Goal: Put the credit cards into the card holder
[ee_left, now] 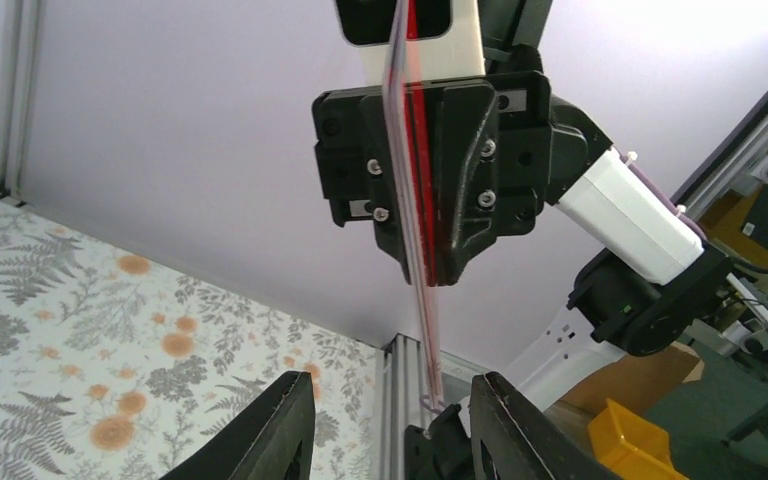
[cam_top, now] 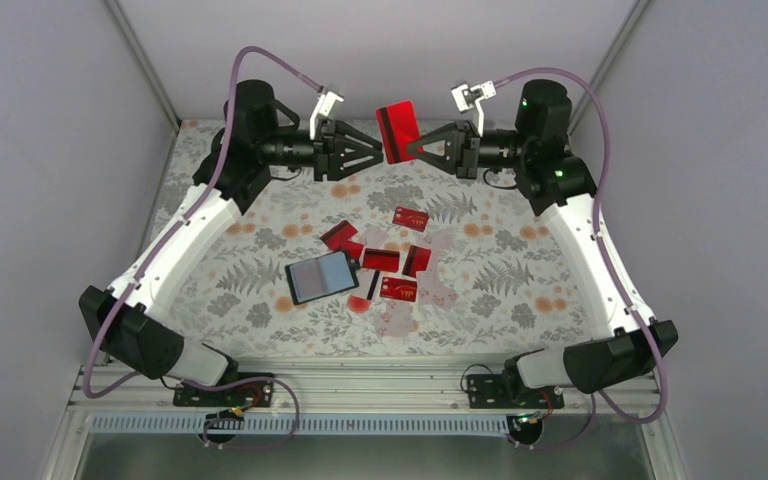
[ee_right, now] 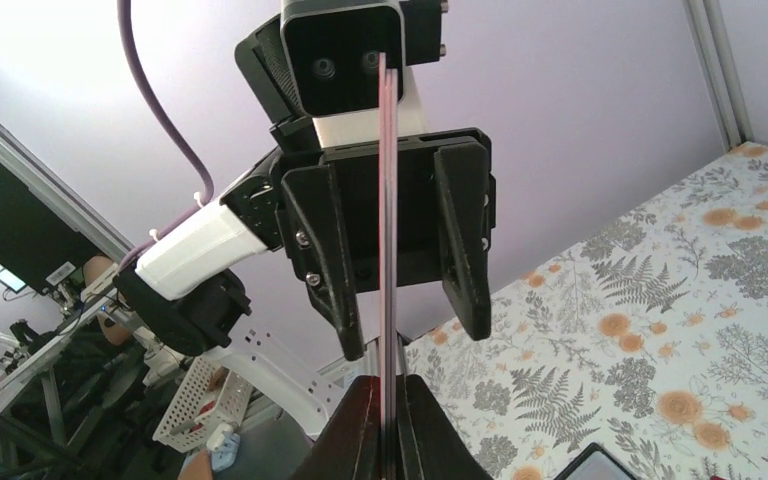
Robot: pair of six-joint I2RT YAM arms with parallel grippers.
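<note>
My right gripper is shut on a red credit card with a black stripe, held upright in the air over the far part of the table. My left gripper faces it, open, with its fingers on either side of the card's free edge and not touching it. The card shows edge-on in the left wrist view and the right wrist view. The black card holder lies open on the table. Several red cards lie beside it, such as one, another and a third.
A small red round spot lies by the holder. The floral tablecloth is bordered by grey enclosure walls and corner posts. Off the table are a yellow bin and a white perforated basket.
</note>
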